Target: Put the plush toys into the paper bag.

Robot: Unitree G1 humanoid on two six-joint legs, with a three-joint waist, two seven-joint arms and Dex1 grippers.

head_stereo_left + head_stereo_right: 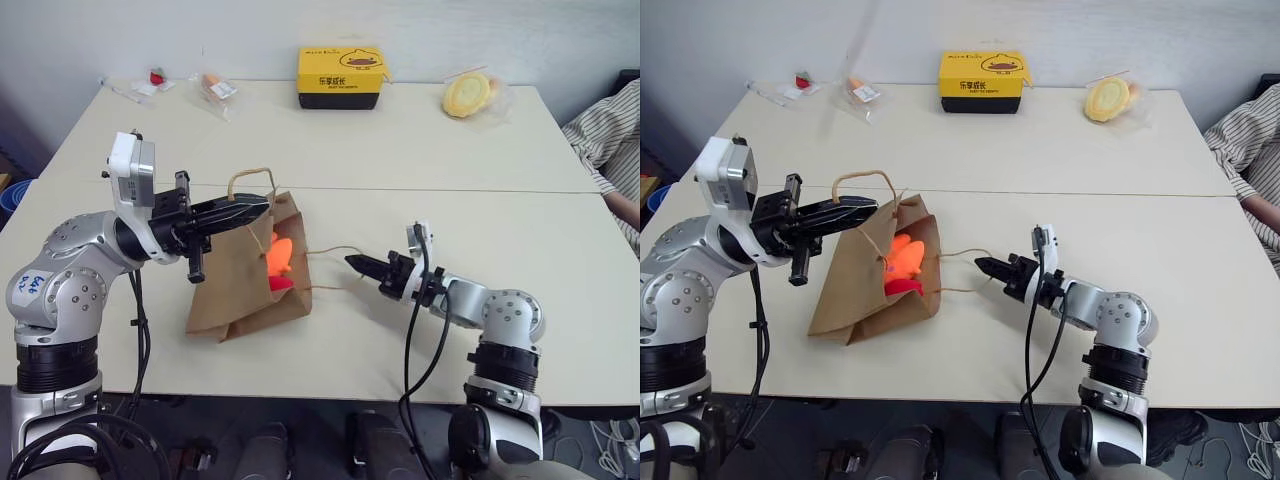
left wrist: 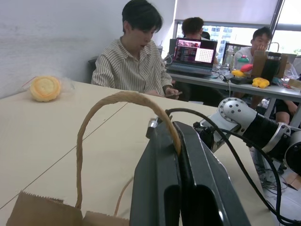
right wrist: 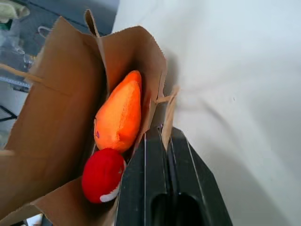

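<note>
Left gripper [image 1: 240, 212]: jaws clenched on the upper handle [image 2: 123, 97] of the paper bag [image 1: 865, 290]. The twisted loop passes between the two black fingers and arches over them in the left wrist view, so the bag's top side is held lifted.

Right gripper [image 1: 985, 267]: jaws pressed together. The right wrist view shows the lower handle [image 3: 168, 109] running down into the seam between the fingers; looks pinched, but I cannot confirm how firmly.

Bag lies on its side on the table [image 1: 430, 150], mouth facing 3 o'clock toward the right gripper, base at roughly 8 o'clock. The two handles are pulled apart, which keeps the mouth gaping.

Inside the mouth: orange plush [image 3: 120, 115] deeper in, red plush [image 3: 102, 174] touching it and closest to the lip. Both rest on the lower wall of the bag.

Handling, judged:
- Toys are soft, light and compressible; they will not break, but the round red one near the lip could roll out if the mouth tips down.
- Bag is thin kraft paper, creased, no stiffness of its own; walls collapse if a handle is dropped.
- Best hold: the handles, near where they are glued. Lift evenly to stand the bag upright so the toys slide toward the base.

At 12 o'clock, far edge: yellow-and-black box [image 1: 340, 77], untouched.
</note>
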